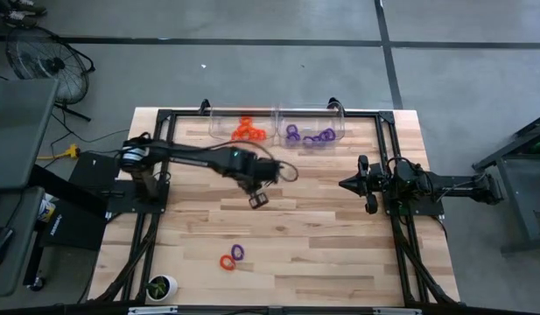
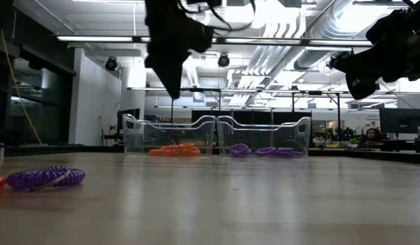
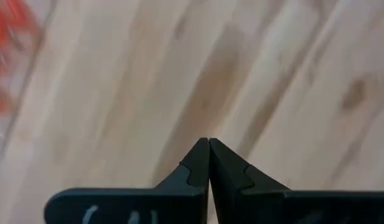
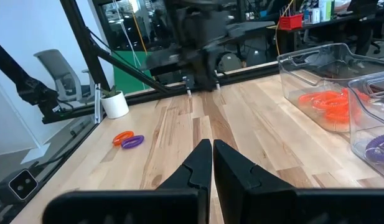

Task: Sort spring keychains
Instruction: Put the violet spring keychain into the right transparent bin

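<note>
Spring keychains are left on the worktop in one last pair: an orange one and a purple one, touching each other, well apart from your left hand and nearer the small white plant pot than either bin. The rest already lie sorted beyond that hand, orange coils in the left clear bin and purple in the right clear bin. Your left hand hangs above bare wood with its fingers pressed together on nothing; your right hand waits off to the side, also pressed shut and empty.

Expect these coils to be very light, springy and a little slick, so they will likely squash and may skate or roll if nudged. Because the two touch, I judge a pinch across one wall of the ring, on the side away from its neighbour, to be the safest hold.
</note>
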